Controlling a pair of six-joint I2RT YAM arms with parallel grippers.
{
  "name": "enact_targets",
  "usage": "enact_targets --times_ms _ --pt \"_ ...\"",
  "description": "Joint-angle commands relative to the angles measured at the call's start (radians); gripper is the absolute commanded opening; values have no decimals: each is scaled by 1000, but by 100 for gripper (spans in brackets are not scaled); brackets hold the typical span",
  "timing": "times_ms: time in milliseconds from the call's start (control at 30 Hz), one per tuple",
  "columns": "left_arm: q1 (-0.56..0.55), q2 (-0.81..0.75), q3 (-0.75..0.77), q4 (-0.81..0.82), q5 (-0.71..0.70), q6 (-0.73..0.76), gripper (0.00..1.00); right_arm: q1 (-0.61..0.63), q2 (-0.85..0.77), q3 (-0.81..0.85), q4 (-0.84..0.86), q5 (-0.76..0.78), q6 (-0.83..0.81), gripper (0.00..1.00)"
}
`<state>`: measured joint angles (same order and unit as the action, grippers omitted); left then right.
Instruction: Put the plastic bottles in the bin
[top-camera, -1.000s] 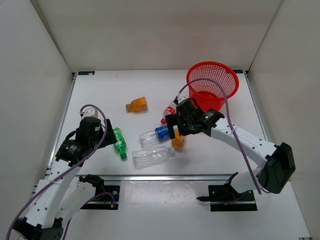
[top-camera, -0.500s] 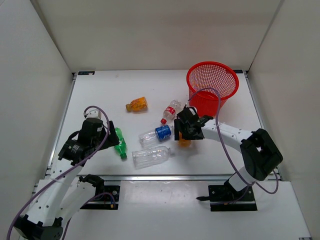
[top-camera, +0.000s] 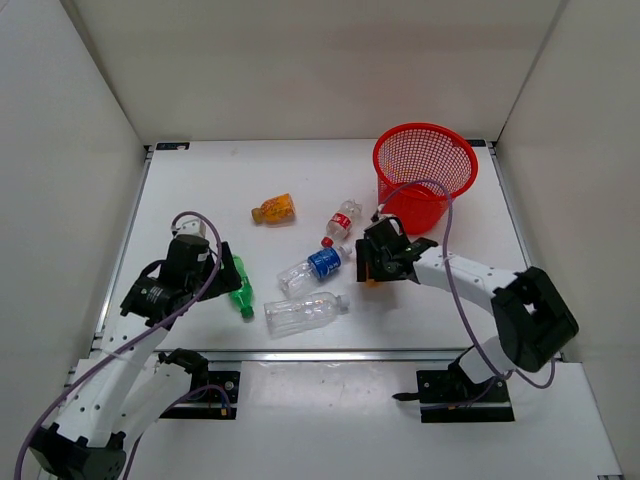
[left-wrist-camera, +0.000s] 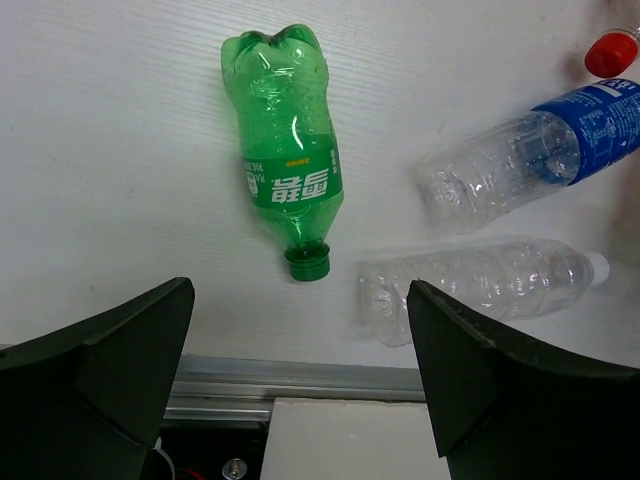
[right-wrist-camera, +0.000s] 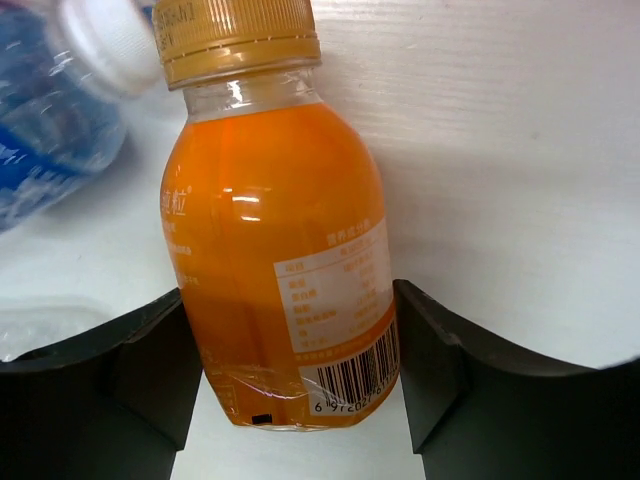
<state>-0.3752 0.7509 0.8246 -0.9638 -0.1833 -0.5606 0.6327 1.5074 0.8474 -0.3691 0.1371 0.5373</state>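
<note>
My right gripper (top-camera: 374, 266) is shut on an orange bottle (right-wrist-camera: 275, 250), its jaws pressed against both sides near the base; only a sliver of that orange bottle (top-camera: 372, 280) shows from above. Just left lies the blue-label bottle (top-camera: 313, 266). My left gripper (left-wrist-camera: 300, 380) stands open above the table edge, with the green bottle (left-wrist-camera: 285, 160) lying ahead of it, untouched. A second orange bottle (top-camera: 273, 209), a clear red-cap bottle (top-camera: 340, 223) and a larger clear bottle (top-camera: 303, 313) lie on the table. The red mesh bin (top-camera: 378, 160) stands at the back right.
White walls close in the table on three sides. A metal rail (left-wrist-camera: 300, 375) runs along the near edge under the left gripper. The blue-label bottle (right-wrist-camera: 40, 120) lies close by the held bottle's cap. A purple cable (top-camera: 445, 215) loops from the right arm in front of the bin.
The right gripper's jaws have gone from wide open to shut on the orange bottle, and the arm has folded in, shifting slightly right. The left arm has hardly moved.
</note>
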Motion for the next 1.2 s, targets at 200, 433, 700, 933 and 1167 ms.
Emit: enact_targets --times_ms 200,433,700,933,1167 --pt "30 25 -65 54 -10 -41 99 64 -234 381 -247 -68 -276 4" --pt "67 97 -105 152 -5 -67 99 -16 -162 708 -200 -114 -369 7" --pt "76 218 -142 332 -2 -110 99 -414 -17 771 -155 -150 -336 13" --pt "87 366 -148 389 -13 -143 98 -528 94 785 -186 -171 -343 39" --pt "105 429 -188 444 -25 -177 99 -545 103 800 -212 -186 -359 99"
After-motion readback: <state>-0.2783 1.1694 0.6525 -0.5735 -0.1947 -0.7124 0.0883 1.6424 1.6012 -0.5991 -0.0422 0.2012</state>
